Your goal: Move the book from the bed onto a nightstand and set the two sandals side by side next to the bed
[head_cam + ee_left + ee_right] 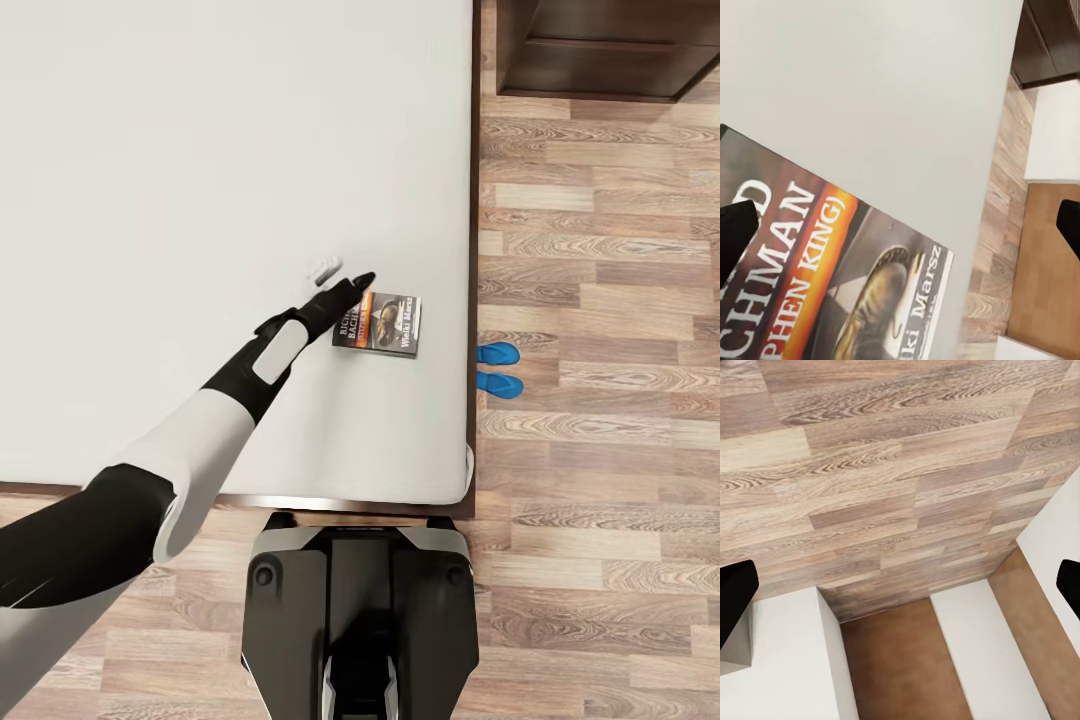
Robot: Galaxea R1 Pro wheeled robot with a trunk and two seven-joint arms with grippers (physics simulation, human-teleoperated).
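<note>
**A:** Where's the book [378, 322] seen relative to the left claw [343, 272]?

**B:** Right at it, on the bed [200, 180]. In the head view the book is laid flat on the grey mattress just short of and to the right of the claw's tips, near the bed's right edge. In the left wrist view the cover [832, 285] is spread directly under the claw, with one dark fingertip [735, 232] seen over the cover's edge and the other [1069, 225] far off over the floor side.

**A:** Which way is it pointed?

**B:** The long axis is laid roughly across the bed, toward the right edge, slightly skewed. The orange band is on the end nearest the claw, and the title lettering is read sideways from the robot's position.

**A:** Claw state?

**B:** The left one is spread wide, nothing gripped; whether the book is being touched can't be told. The right claw [900, 585] is likewise held wide apart, nothing between its tips, with wood floor [885, 457] beneath it.

**A:** Sandals?

**B:** The two blue sandals [498, 368] are seen on the floor right beside the bed's right edge, further right past the book, side by side. A dark nightstand [600, 50] is well beyond them.
</note>
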